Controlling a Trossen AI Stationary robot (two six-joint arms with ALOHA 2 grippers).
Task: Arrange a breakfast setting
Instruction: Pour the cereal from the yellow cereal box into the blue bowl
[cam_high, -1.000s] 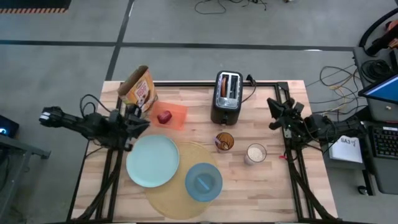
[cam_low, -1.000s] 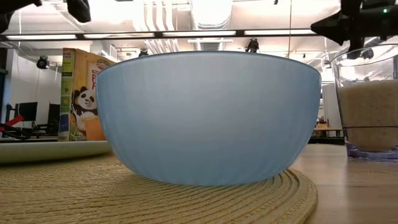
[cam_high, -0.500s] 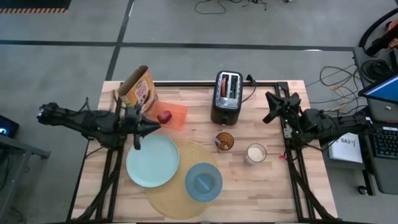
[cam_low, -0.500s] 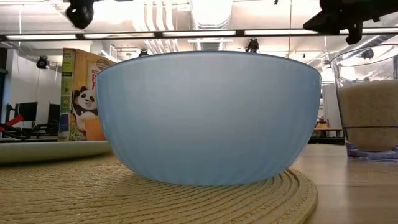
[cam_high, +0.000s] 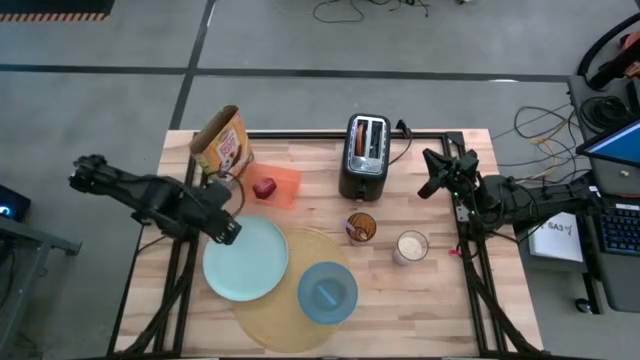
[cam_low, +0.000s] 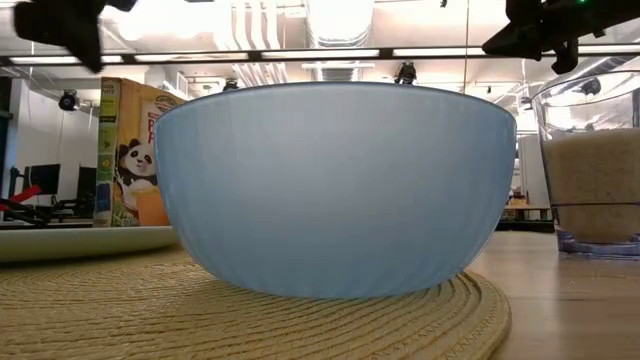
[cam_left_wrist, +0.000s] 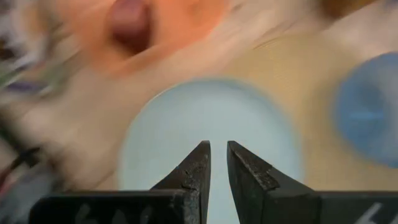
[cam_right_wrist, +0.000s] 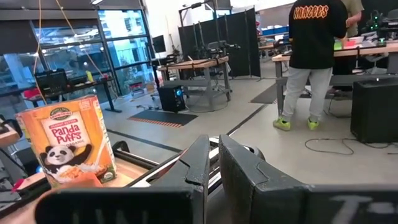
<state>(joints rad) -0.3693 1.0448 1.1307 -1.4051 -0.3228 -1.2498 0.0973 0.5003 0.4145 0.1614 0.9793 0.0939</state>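
Pale blue plate (cam_high: 246, 258) lies half on the tan placemat (cam_high: 275, 320), blue bowl (cam_high: 327, 292) beside it. The left claw (cam_high: 228, 231) hangs at the plate's rim, fingers nearly shut, empty. The right claw (cam_high: 428, 186) waits closed by the toaster (cam_high: 365, 155). I'd say nothing's picked yet; next, open up and fetch the apple (cam_high: 264, 188).

My left gripper (cam_high: 229, 232) hangs over the table's left side, fingers nearly together. My right gripper (cam_high: 428, 183) sits raised at the right edge, pinched closed.
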